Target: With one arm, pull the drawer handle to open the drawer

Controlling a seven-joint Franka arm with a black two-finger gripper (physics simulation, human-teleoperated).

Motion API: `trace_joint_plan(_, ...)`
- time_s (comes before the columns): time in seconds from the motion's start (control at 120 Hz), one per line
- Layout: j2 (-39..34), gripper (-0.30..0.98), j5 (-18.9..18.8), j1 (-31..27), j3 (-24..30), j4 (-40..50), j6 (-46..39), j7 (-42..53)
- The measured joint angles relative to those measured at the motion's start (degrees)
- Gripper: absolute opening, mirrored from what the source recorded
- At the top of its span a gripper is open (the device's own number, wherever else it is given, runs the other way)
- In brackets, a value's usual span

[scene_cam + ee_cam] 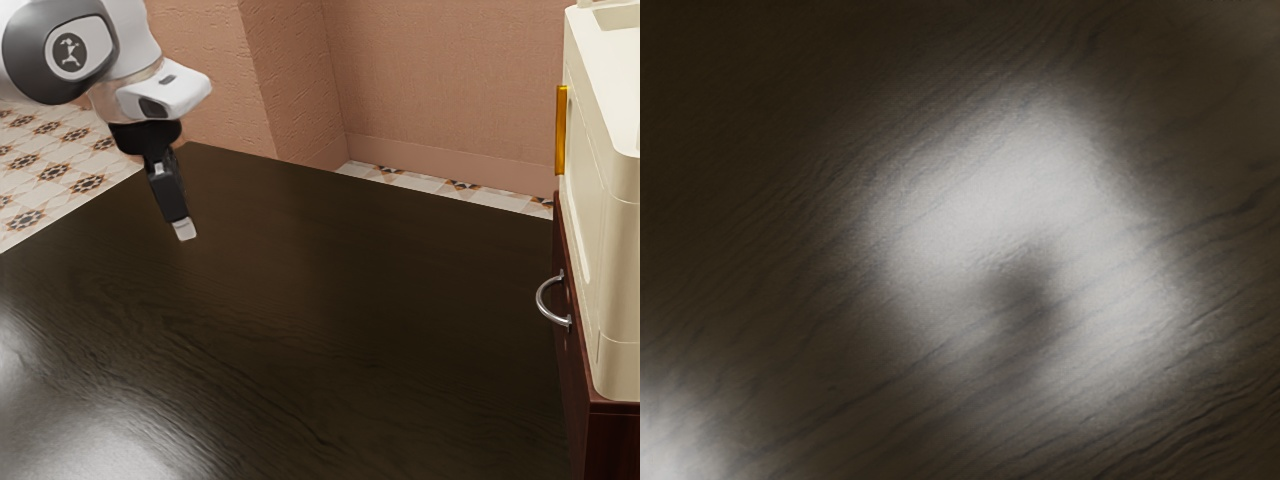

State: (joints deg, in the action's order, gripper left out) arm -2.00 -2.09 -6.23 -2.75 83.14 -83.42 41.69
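My gripper (pixel 184 229) hangs above the dark table at the exterior view's upper left, pointing down and well apart from the drawer handle; from this side I cannot tell how it stands. A curved silver handle (pixel 539 299) sticks out from the dark red drawer front (pixel 574 375) at the exterior view's right. That front is seen almost edge-on, and no gap around it can be made out.
Dark wood-grained tabletop (pixel 300 320) stretches between my gripper and the cabinet; its glossy surface (pixel 990 200) lies under my hand in the wrist view. A cream-coloured object (pixel 600 220) with a yellow bar (pixel 561 130) rests on the red cabinet. Pink walls (pixel 440 80) stand behind.
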Motion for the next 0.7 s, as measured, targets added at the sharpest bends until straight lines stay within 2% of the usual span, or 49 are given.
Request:
trace_joint_plan(0.225, 0.0, 0.69, 0.1, 1.1, -0.4, -0.9, -3.3, 7.5)
trace_joint_plan(0.367, 0.8, 0.69, 2.2, 2.2, -0.6, -1.8, -4.1, 12.2)
trace_joint_plan(0.483, 3.1, 0.69, 2.8, 1.7, 0.6, -2.4, -7.0, 22.4)
trace_joint_plan(0.567, 5.1, 0.69, 5.6, 2.6, 0.7, -2.4, -10.2, 32.0)
trace_joint_plan(0.7, 6.8, 0.69, 8.5, 9.8, 0.8, -2.4, -15.5, 47.1)
